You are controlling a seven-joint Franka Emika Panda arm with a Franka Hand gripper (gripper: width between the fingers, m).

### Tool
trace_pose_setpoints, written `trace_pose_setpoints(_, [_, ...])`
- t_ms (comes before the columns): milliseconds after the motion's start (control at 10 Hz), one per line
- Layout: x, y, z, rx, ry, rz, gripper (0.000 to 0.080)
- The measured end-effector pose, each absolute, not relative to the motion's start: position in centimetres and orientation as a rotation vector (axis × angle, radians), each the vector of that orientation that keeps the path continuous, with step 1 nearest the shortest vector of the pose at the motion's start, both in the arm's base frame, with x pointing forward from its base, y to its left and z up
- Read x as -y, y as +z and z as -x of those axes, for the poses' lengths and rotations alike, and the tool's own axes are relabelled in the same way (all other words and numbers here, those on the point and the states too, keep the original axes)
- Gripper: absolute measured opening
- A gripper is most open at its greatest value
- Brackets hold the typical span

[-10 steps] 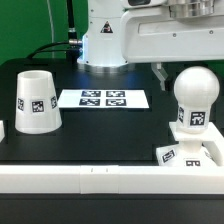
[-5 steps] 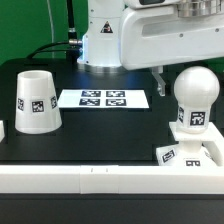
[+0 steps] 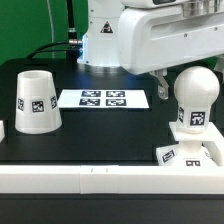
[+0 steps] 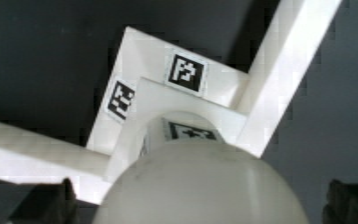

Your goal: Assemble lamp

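The bulb point(image 3: 195, 92) is smooth matte white plastic, a round ball on a narrower stem that carries a black-and-white square tag. It stands upright on the base point(image 3: 188, 152), a low square white block with tags on its top and side. Both are at the exterior view's right, with the base close against the white rail point(image 3: 90, 181) along the table's near edge. In the wrist view the bulb point(image 4: 185, 185) looms large and blurred. The flat tagged base point(image 4: 167, 80) lies under it, tucked where two lengths of rail point(image 4: 291, 60) meet.

The gripper point(image 4: 194, 200) is spread wide and holds nothing. Its dark fingers point(image 4: 30, 200) stand one on each side of the ball, both clear of it. In the exterior view one of the fingers point(image 3: 159, 82) hangs just beside the ball on the exterior view's left, and the other is hidden. The bulky white arm point(image 3: 150, 35) crosses above.

The shade point(image 3: 36, 101) is a plain truncated cone with a tag on its wall, standing wide end down. It is well apart at the exterior view's left, on the matte black table point(image 3: 110, 135). Between shade and bulb, farther back, lies the marker board point(image 3: 103, 99), thin and flat.
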State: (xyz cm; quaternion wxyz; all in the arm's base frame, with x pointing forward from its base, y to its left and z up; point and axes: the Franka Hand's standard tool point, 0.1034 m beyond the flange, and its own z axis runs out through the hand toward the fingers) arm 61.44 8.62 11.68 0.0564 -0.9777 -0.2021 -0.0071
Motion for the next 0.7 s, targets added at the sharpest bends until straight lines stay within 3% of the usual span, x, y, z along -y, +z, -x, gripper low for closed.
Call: trace_pose_setpoints(700, [-8.62,11.82,-61.86,1.354,-0.047,2.768,0.0699])
